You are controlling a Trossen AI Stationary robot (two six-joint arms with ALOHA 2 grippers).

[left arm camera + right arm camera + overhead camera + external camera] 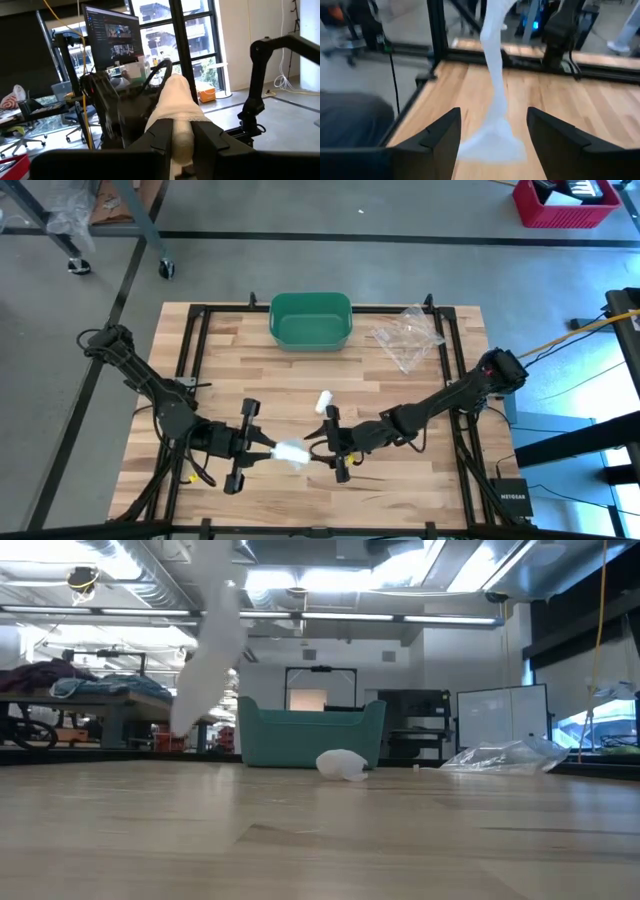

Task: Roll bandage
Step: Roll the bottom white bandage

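We see a wooden table (300,385) of pale butcher-block planks, framed by a black metal rail (190,340), on a grey concrete floor (420,265). In the low view the room behind is a workshop with strip lights, benches and a whiteboard (500,720). At the table's far edge stands a green bin (311,320), with a crumpled clear plastic bag (408,336) beside it on the right arm's side; between them and the arms the boards lie almost bare.

Both arms meet near the front edge. The left gripper (262,448) has its fingers (160,137) clamped on the bandage (290,451), held above the boards; its loose tail hangs down in the right wrist view and ends in the air above the wood. The right gripper (322,442) faces it, fingers (442,132) spread wide on either side of that tail, holding nothing. A small white bandage roll (323,401) lies just behind the right gripper.
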